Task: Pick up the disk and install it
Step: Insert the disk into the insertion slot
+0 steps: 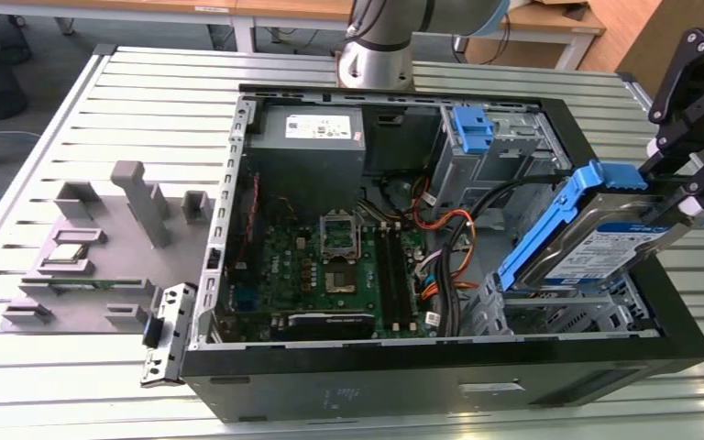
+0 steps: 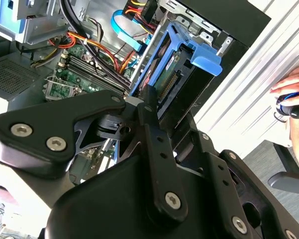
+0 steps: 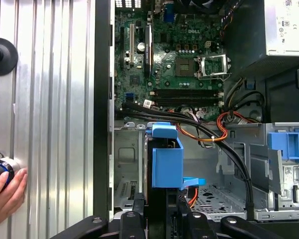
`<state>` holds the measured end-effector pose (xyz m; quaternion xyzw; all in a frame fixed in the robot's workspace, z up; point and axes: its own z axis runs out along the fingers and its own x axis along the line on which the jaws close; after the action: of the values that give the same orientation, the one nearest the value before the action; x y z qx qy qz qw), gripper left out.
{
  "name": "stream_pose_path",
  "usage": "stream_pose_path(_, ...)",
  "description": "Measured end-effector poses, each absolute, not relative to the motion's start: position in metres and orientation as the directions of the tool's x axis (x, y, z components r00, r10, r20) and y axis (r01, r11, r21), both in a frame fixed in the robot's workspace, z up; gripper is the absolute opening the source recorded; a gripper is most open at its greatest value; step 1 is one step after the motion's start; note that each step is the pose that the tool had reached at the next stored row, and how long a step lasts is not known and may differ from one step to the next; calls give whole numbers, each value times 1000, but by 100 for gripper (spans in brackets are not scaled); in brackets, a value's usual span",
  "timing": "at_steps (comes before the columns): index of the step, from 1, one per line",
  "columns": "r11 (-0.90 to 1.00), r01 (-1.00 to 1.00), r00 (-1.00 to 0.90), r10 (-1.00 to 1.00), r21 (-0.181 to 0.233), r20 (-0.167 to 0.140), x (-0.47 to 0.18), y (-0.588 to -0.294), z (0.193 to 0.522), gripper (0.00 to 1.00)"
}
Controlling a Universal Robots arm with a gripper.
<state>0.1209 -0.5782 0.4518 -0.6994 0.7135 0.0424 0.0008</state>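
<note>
Blue-railed and silver, the disk [image 1: 607, 246] is clamped in my gripper's [image 1: 673, 192] closed jaws, tilted over the metal drive cage [image 1: 560, 312] at four o'clock of the computer case [image 1: 389, 385] in the exterior view, angled, I judge, so its rails meet that bay.

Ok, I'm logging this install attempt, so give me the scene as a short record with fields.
held: disk, tilted, blue side rails on
grip: claw shut on the disk's upper end
position: lower end at the drive cage, not seated
case: computer case, open, on the slotted table
nearby: a person's hand beside the case
</note>
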Motion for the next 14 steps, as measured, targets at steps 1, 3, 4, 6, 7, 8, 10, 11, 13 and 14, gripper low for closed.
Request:
stream_pose_path(1, 18, -998, -22, -998, 59, -61, 121, -578, 452, 35)
stream_pose_path(3, 18, -998, -22, -998, 60, -61, 122, -578, 451, 35)
stream_pose_path(4, 18, -998, -22, -998, 60, -61, 123, -578, 451, 35)
stream_pose_path(6, 18, -998, -22, -998, 59, -61, 123, -578, 451, 35)
stream_pose_path(7, 19, -998, -22, -998, 59, -61, 123, -578, 451, 35)
stream_pose_path(8, 19, -998, -23, -998, 59, -61, 123, -578, 451, 35)
stream_pose_path(10, 19, -998, -23, -998, 59, -61, 123, -578, 450, 35)
stream_pose_path(11, 19, -998, -23, -998, 59, -61, 123, -578, 450, 35)
stream_pose_path(13, 19, -998, -23, -998, 59, -61, 123, -578, 450, 35)
stream_pose_path(14, 19, -998, -23, -998, 59, -61, 123, -578, 450, 35)
